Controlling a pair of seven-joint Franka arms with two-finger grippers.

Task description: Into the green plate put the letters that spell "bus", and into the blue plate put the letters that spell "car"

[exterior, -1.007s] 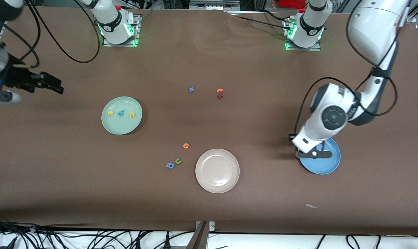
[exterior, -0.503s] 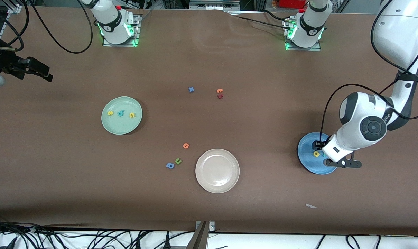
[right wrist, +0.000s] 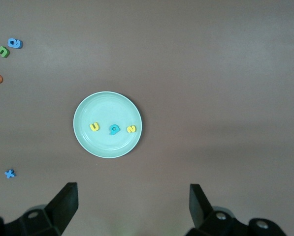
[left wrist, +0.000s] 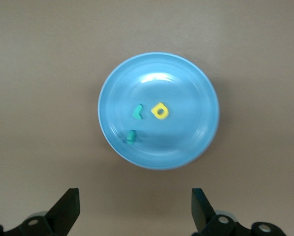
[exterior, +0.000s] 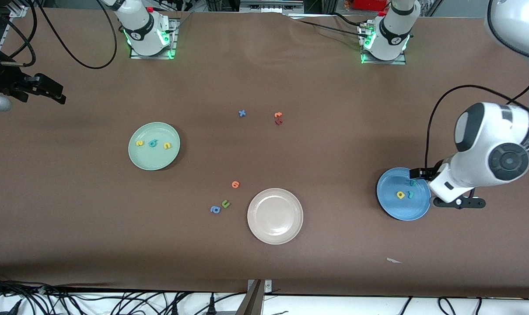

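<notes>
The green plate (exterior: pixel 155 160) (right wrist: pixel 107 104) lies toward the right arm's end of the table. It holds a yellow "z" (exterior: pixel 139 143), a teal "b" (exterior: pixel 152 143) (right wrist: pixel 114 129) and a yellow "u" (exterior: pixel 167 146). The blue plate (exterior: pixel 397 211) (left wrist: pixel 186 88) holds a yellow "a" (exterior: pixel 400 194) (left wrist: pixel 160 111), one teal letter (exterior: pixel 411 194) (left wrist: pixel 137 112) beside it and another teal letter (exterior: pixel 413 183) (left wrist: pixel 131 136). My left gripper (exterior: pixel 419 173) (left wrist: pixel 135 196) hangs open and empty over that plate's edge. My right gripper (exterior: pixel 53 89) (right wrist: pixel 132 194) waits open and empty, high over the table's end.
A cream-white plate (exterior: pixel 275 232) lies nearer to the front camera, mid-table. Beside it are an orange round letter (exterior: pixel 235 184), a green "u" (exterior: pixel 225 203) and a blue "a" (exterior: pixel 215 209). Farther from the camera lie a blue "x" (exterior: pixel 242 113) and an orange letter (exterior: pixel 278 115).
My left gripper has opened and drawn away from over the blue plate toward its own end of the table, uncovering the three letters. The right gripper pulled back a little, then held still.
</notes>
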